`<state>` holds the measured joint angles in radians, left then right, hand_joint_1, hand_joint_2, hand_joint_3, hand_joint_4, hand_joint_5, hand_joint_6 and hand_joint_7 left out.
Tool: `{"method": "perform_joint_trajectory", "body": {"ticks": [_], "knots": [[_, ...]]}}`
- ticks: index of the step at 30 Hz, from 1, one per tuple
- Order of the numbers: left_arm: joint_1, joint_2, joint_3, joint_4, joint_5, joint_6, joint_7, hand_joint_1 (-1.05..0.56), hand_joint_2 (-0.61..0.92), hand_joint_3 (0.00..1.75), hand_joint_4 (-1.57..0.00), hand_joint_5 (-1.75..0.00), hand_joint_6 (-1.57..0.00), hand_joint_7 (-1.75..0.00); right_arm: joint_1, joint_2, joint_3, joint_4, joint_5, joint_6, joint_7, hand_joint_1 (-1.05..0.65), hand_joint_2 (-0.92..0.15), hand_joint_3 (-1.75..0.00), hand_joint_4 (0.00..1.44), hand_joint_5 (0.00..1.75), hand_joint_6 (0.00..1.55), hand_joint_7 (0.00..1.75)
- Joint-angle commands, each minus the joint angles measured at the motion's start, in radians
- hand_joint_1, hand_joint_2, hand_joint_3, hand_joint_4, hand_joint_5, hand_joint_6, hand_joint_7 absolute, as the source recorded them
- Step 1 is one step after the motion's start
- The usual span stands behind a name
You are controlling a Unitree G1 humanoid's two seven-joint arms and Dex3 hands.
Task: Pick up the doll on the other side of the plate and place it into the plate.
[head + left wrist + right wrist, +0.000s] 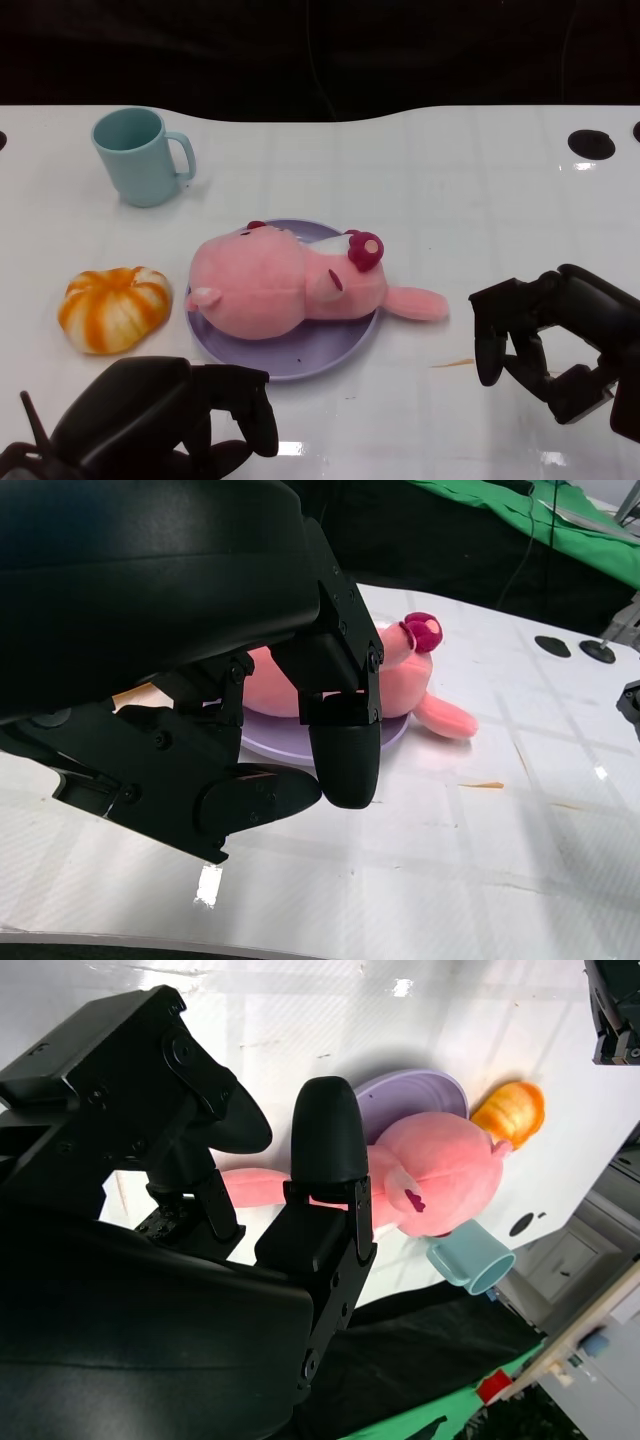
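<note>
doll (285, 283) on plate (330, 352), mug (140, 157) behind

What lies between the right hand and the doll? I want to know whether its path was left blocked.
Only bare white table, seen in the head view: the right hand sits apart from the doll on the plate.

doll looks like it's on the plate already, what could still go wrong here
The pink doll lies on the purple plate with one limb hanging over the rim toward the right hand; a stray move of that hand could snag it. The doll overfills the plate, so it may roll off.
</note>
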<state>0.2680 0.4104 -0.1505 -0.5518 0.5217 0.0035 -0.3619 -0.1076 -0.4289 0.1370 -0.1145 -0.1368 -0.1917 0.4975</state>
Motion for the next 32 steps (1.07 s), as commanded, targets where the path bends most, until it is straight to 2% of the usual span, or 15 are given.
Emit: {"method": "perform_joint_trajectory", "body": {"ticks": [1, 26, 32], "knots": [[0.01, 0.014, 0.016, 0.006, -0.004, -0.01, 0.01, -0.18, 0.7, 0.68, -0.73, -1.39, -0.79, -1.04, -0.007, 0.002, 0.004, 0.03, -0.009, -0.038, -0.017, -0.05, -0.28, -1.53, 0.93, 1.75, 0.77, 1.6], [0.012, 0.018, 0.042, 0.012, -0.021, -0.022, -0.001, -0.17, 0.73, 0.63, -0.73, -1.36, -0.79, -1.04, -0.037, 0.003, 0.026, 0.055, -0.056, -0.062, -0.037, -0.09, -0.29, -1.45, 0.91, 1.75, 0.77, 1.59], [0.013, 0.022, 0.046, 0.013, -0.025, -0.03, -0.002, -0.18, 0.73, 0.63, -0.73, -1.38, -0.78, -1.04, -0.037, -0.001, 0.028, 0.029, -0.056, -0.028, -0.028, -0.08, -0.29, -1.45, 0.91, 1.75, 0.77, 1.59]]}}
